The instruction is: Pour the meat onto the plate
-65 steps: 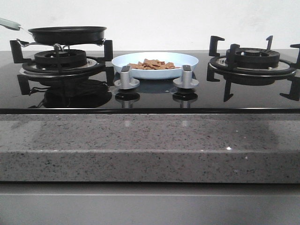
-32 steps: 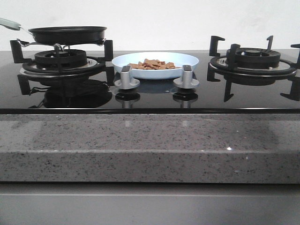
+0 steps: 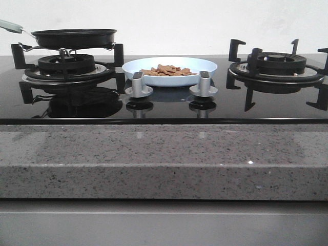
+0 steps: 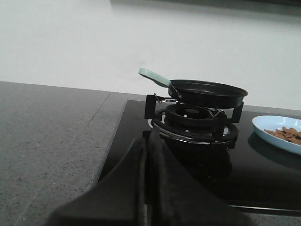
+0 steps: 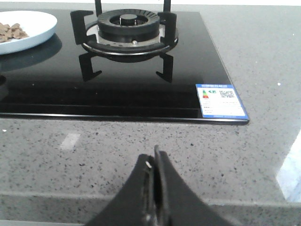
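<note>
Grey speckled stone forms the worktop (image 3: pixel 164 164) before us, and set into it lies a glossy black glass hob (image 3: pixel 164 105) with a burner at each side. On the left burner (image 3: pixel 66 66) sits a black frying pan (image 3: pixel 74 37), level on its trivet, its pale green handle (image 3: pixel 10 25) reaching off to the left. The right burner (image 3: pixel 277 64) carries nothing. Between the two burners, toward the back of the glass, we see the plate (image 3: pixel 205 69), pale blue-white and shallow, resting flat. The meat (image 3: pixel 166 70) lies heaped on it in small light-brown pieces, gathered near the plate's middle. Just in front of the plate stand two silver control knobs (image 3: pixel 138 84), their shapes mirrored in the glass. A blue-edged label (image 5: pixel 221 100) is stuck at the hob's front right corner. Our left pincer (image 4: pixel 148 183) hangs over the worktop beside the hob's left edge, well apart from the pan, its dark fingers pressed together and gripping nothing. Our right pincer (image 5: pixel 154 193) hovers above the stone in front of the right burner, likewise closed on nothing.
</note>
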`<state>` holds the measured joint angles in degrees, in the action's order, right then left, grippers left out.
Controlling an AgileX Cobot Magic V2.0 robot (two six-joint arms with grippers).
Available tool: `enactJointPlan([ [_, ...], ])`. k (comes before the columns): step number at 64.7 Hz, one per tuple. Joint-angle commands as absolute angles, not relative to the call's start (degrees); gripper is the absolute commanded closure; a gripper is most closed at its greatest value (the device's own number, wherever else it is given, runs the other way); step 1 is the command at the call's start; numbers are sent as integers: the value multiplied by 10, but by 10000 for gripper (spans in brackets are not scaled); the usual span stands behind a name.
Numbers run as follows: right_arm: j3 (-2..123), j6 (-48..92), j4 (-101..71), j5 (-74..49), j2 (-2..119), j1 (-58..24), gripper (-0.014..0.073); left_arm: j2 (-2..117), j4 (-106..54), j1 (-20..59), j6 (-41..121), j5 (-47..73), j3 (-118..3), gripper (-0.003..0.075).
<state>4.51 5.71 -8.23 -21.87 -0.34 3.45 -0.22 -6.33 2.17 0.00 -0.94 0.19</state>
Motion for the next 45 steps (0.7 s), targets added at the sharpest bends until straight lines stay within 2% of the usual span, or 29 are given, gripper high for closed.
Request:
enactJointPlan([
  [1, 36, 59, -80, -125, -16, 38, 662, -11, -68, 21, -3, -58, 5, 741],
  [17, -13, 59, -88, -14, -16, 40, 662, -11, -68, 21, -3, -58, 5, 741],
  [45, -12, 59, -88, -9, -16, 40, 662, -11, -68, 21, -3, -58, 5, 741],
])
